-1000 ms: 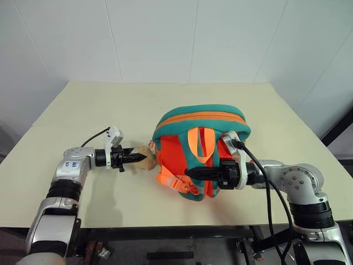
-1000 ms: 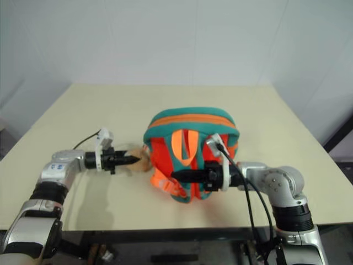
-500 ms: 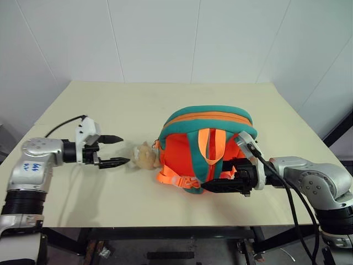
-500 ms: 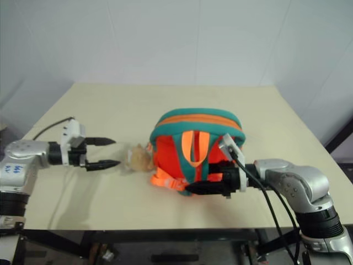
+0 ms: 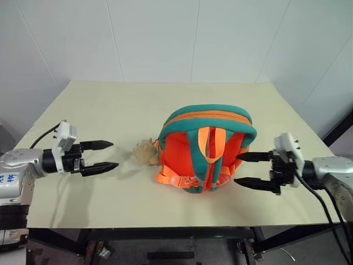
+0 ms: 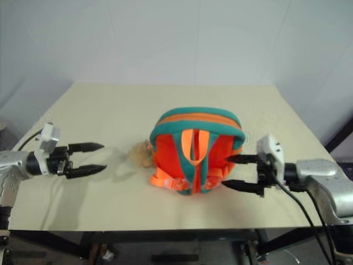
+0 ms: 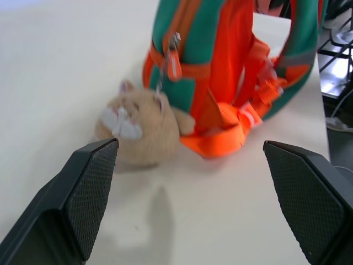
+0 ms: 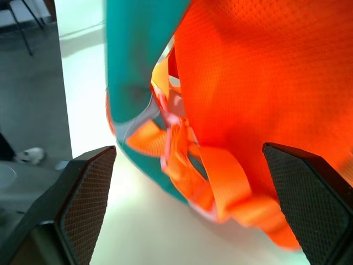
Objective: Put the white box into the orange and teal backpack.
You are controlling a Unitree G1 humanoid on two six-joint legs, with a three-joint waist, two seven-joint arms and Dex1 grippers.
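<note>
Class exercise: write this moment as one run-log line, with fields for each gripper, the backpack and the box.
left gripper: open, beside plush toy | right gripper: open, beside backpack | backpack: on table | white box: not visible

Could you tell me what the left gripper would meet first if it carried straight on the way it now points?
Most likely the plush toy attached to the orange and teal backpack. The left gripper, fingers open, points across the table at it; depth is uncertain.

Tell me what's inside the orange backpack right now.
That can't be seen. The orange and teal backpack sits on the table with its fabric covering the inside, straps facing the camera. A plush toy lies beside it, outside.
</note>
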